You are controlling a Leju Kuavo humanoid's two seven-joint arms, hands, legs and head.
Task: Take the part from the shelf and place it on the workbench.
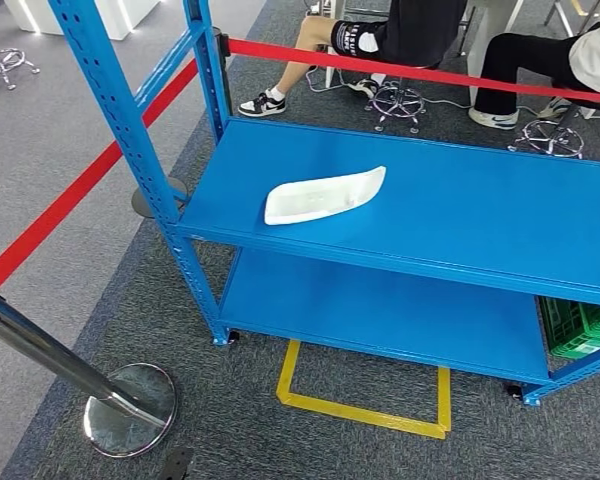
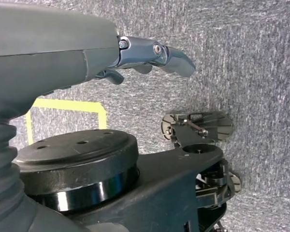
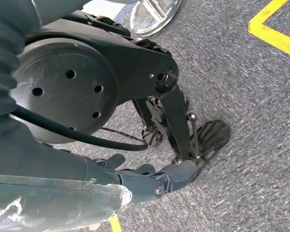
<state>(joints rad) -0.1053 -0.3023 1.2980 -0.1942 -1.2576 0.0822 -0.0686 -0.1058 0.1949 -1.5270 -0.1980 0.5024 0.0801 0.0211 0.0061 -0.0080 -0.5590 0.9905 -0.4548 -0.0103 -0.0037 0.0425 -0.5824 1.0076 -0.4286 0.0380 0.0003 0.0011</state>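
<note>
So: part [image 1: 324, 195] lies flat on upper shelf [image 1: 463, 215], near front-left edge. Left hand [image 2: 151, 55] and right hand [image 3: 151, 181] hang over carpet, fingers extended, holding nothing. Advice: step close, reach low, grip part mid-length, lift level.

Head view looks down at blue shelf [image 1: 433, 210]; wrist views face carpet close; all share yellow floor tape [image 1: 361, 410].
</note>
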